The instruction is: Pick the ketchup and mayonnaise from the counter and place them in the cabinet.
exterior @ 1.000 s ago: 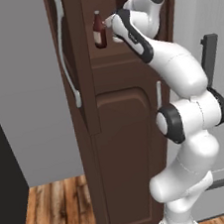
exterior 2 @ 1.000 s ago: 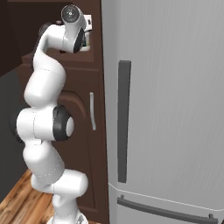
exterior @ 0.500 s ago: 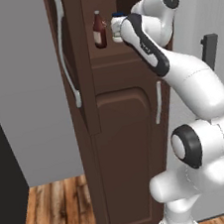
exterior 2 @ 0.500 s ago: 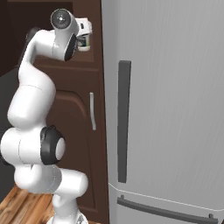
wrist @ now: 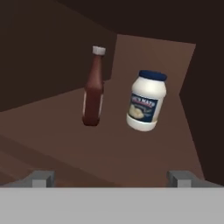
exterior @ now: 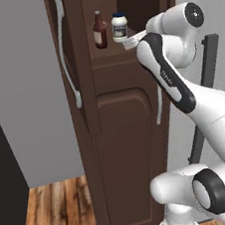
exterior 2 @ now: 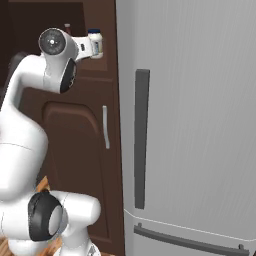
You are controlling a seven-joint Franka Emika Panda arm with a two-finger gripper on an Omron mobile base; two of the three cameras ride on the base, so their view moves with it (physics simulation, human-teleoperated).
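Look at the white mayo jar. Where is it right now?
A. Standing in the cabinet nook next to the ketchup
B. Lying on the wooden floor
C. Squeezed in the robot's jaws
A: the mayo jar stands upright in the cabinet nook beside the ketchup, with the open jaws drawn back from it.

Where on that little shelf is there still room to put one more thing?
In the hand view, bare shelf floor lies in front of the ketchup and mayonnaise, toward the open hand, and behind them toward the cabinet niche's back wall. The narrow gap between the two is the tight spot.
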